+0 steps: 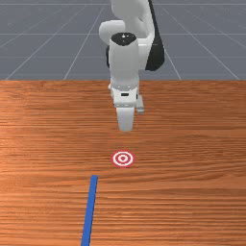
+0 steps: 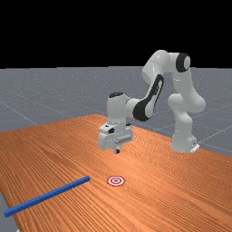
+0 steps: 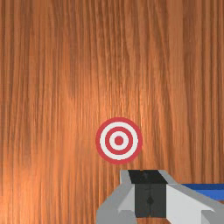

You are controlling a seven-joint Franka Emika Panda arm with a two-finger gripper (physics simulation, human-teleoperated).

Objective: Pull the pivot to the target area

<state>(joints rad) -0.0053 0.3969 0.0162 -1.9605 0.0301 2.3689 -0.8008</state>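
Reaching in from the far view's right with the white-and-grey arm [image 2: 183, 90], holding the hand [image 2: 117, 151] above the tabletop [image 2: 181, 199] near mid-frame, pointed down. In the wrist view, have the fingers of the hand [image 3: 150, 192] pressed together, pads meeting face to face along a thin seam. Can place the blue bar [image 2: 47, 195] at the far view's lower left, slanting from the tabletop's edge up toward the middle of the frame. In the front view, see it at lower left too, running up from the bottom edge with a slight lean to the right. Can see the red-and-white target [image 2: 116, 181] just beyond the bar's inner end, apart from it: below centre in both outside views, and below the hand in both. In the wrist view, find the target just beside the fingertips, with part of the bar showing from behind one finger.
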